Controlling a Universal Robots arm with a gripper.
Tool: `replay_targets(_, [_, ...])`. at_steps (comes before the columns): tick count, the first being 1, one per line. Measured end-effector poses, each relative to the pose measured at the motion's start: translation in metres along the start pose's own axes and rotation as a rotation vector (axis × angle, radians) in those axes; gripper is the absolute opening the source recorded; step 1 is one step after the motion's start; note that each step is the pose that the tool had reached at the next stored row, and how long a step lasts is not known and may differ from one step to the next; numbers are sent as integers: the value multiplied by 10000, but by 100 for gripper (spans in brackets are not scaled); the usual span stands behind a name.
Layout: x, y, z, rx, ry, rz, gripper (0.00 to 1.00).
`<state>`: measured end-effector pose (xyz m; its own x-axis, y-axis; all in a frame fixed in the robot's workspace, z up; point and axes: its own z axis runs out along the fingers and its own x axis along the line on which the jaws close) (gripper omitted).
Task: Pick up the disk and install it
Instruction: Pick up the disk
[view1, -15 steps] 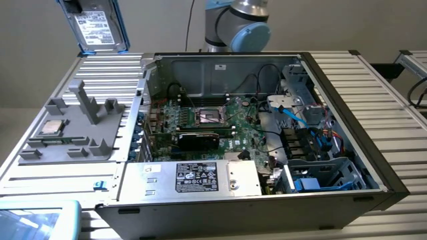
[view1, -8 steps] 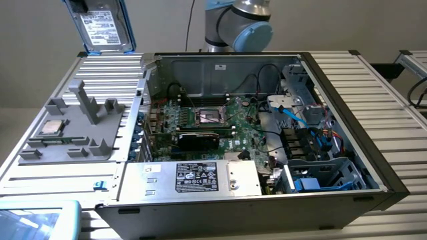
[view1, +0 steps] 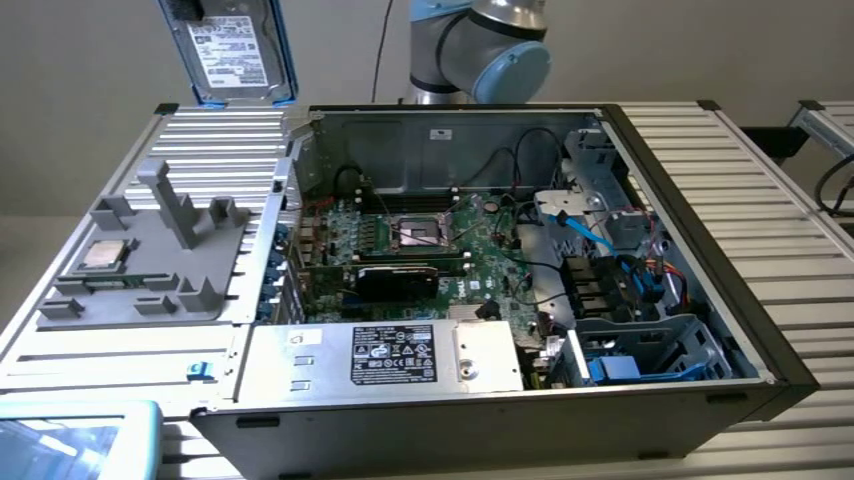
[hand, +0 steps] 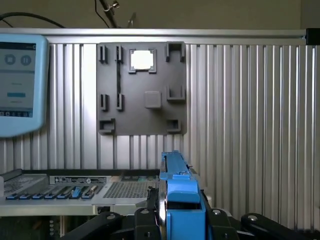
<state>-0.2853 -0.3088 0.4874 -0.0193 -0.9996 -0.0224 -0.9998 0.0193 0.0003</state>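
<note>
The disk (view1: 231, 48), a silver-grey drive with a white label in a bright blue carrier frame, hangs upright in the air above the table's far corner, at the exterior view's left, outside the open computer case (view1: 667, 180). In the wrist view the blue carrier (hand: 179, 192) shows edge-on between the black fingers (hand: 150, 220) of my gripper (hand: 180, 220), which is shut on it. Beyond it lie the ribbed table and the grey fixture.
A grey fixture plate (view1: 147, 260) left of the case carries a small silver CPU chip (view1: 104, 256). Inside the case are the motherboard (view1: 414, 235), a silver box with a black label (view1: 400, 355) and a grey-blue drive bay (view1: 647, 350). A light-blue tablet (view1: 74, 440) lies at the front left.
</note>
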Motion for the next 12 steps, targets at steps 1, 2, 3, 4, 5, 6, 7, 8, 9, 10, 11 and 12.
replay_targets(1, [18, -24, -3, 0, 0, -1, 37])
replay_targets(2, [37, -45, -5, 0, -1, -1, 37])
replay_targets(3, [56, -63, -6, 1, -2, 0, 37])
replay_targets(4, [75, -83, -8, 2, -2, 0, 37])
replay_targets(5, [94, -104, -10, 1, -1, -1, 37])
replay_targets(6, [116, -130, -13, 0, -2, -2, 37])
replay_targets(7, [138, -159, -14, 2, -4, 0, 37])
replay_targets(8, [161, -191, -16, 2, -5, 0, 37])
replay_targets(9, [182, -226, -19, 2, -7, 0, 37])
replay_targets(10, [201, -265, -23, 1, -8, -1, 37])
replay_targets(11, [217, -306, -26, 1, -7, 0, 37])
replay_targets(12, [233, -353, -29, 1, -7, 0, 37])
